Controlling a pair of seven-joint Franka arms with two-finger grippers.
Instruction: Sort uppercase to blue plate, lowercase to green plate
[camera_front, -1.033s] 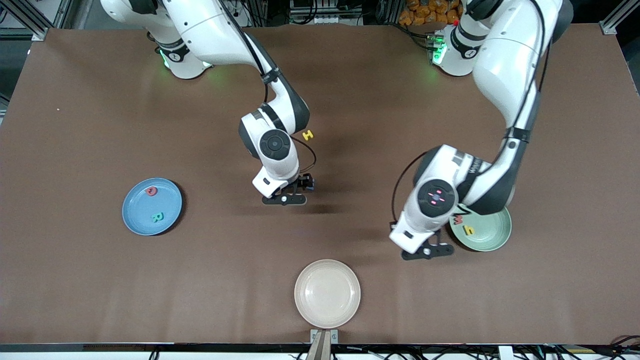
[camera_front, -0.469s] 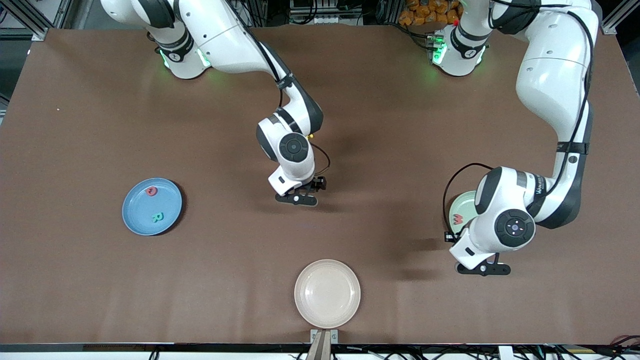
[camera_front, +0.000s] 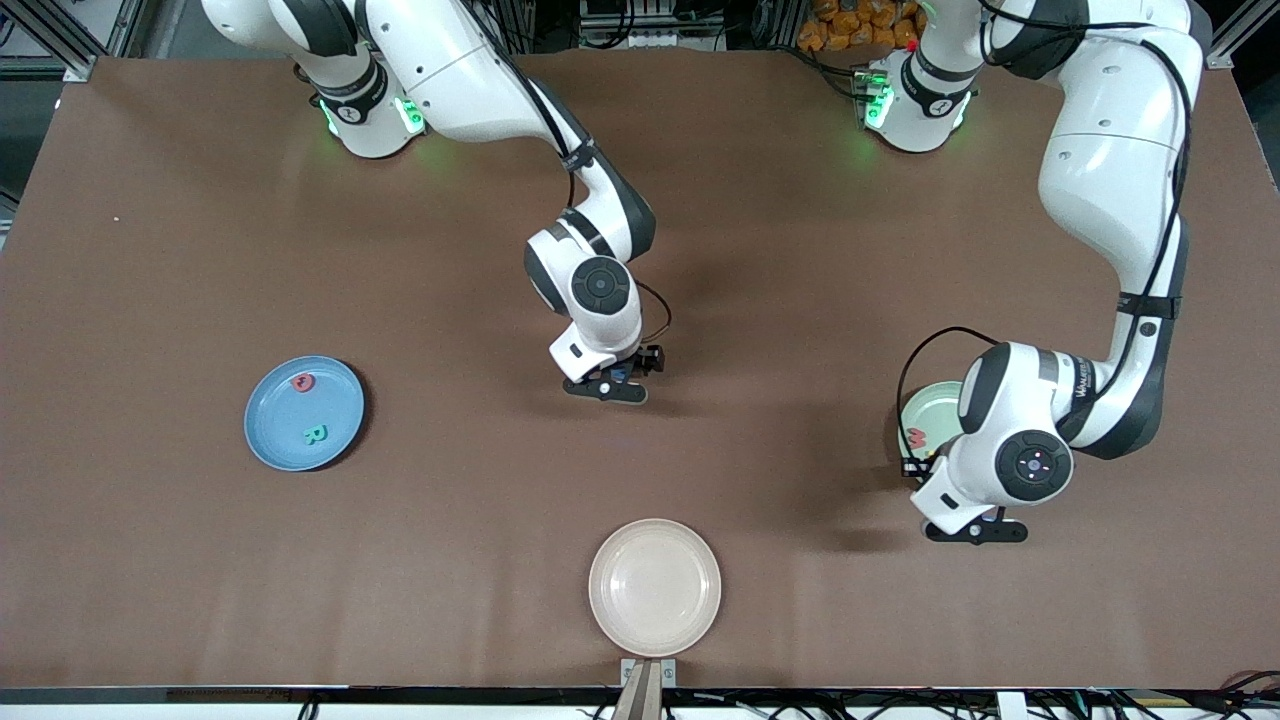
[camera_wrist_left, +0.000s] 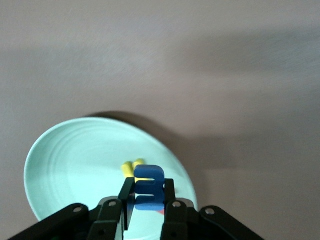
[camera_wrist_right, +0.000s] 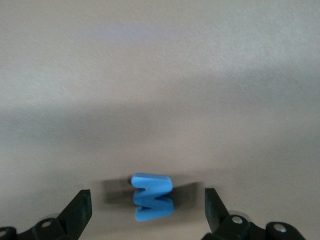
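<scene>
1. While the right hand (camera_front: 622, 376) hangs low over the middle of the bench (camera_front: 200, 250), its fingers (camera_wrist_right: 80, 210) are spread wide on either side of the blue W (camera_wrist_right: 152, 196). The W lies flat on the bench, untouched. That pose looks like a line-up for a pinch.
2. Since capitals belong on the blue plate (camera_front: 280, 445), near the bench edge at the right arm's end, the W likely goes there. The plate already holds a red Q (camera_front: 302, 383) and a green R (camera_front: 314, 434).
3. The left hand (camera_wrist_left: 147, 195) is clenched on a small blue letter (camera_wrist_left: 149, 187), holding it flat over the green plate (camera_wrist_left: 75, 160), near the edge at the left arm's end. It seems poised to drop it in beside a yellow letter (camera_wrist_left: 131, 167) and a red one (camera_front: 914, 438).
4. A cream plate (camera_front: 655, 585) by the camera-side edge holds nothing.
5. Compared with a second ago:
   - The left arm has swung toward its own end of the bench, covering more of the green plate.
   - The right hand has edged the same way.
   - A yellow H seen then is now hidden by the right arm.
</scene>
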